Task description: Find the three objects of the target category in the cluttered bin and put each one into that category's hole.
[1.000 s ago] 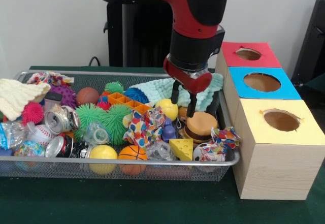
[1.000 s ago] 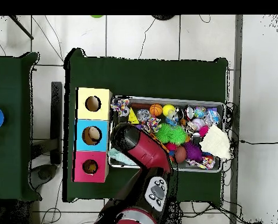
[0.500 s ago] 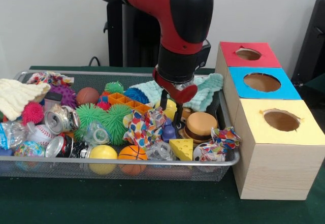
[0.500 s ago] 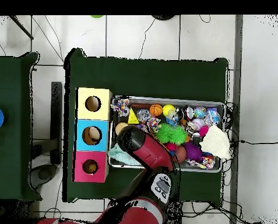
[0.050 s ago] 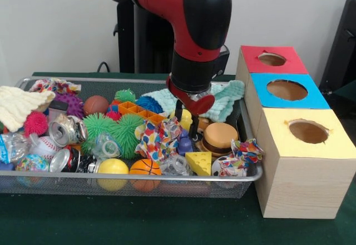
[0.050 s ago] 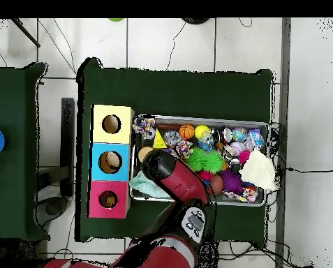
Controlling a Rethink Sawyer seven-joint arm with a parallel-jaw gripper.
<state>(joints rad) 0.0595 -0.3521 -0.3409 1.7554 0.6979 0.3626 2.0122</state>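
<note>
My gripper (image 5: 186,121) hangs low in the right part of the wire bin (image 5: 167,177), open. Its two dark fingers stand on either side of a yellow ball (image 5: 186,115), and I cannot tell whether they touch it. A toy burger (image 5: 218,136) lies just to the right and a colourful patterned cloth (image 5: 158,136) to the left. Beside the bin stand three boxes with holes: red (image 5: 272,59), blue (image 5: 287,90) and yellow (image 5: 307,131). In the overhead view the arm (image 6: 170,173) covers the gripper; the boxes appear as yellow (image 6: 112,124), blue (image 6: 110,162) and red (image 6: 108,199).
The bin also holds green spiky balls (image 5: 111,128), crushed cans (image 5: 65,129), a small basketball (image 5: 144,167), a cheese wedge (image 5: 198,161), a teal cloth (image 5: 222,98) and a white knit cloth (image 5: 16,105). The bin rim and the box wall lie close on the right.
The gripper has moved left from above the toy burger and dropped lower, ending around the yellow ball. Over the last half second it has barely shifted.
</note>
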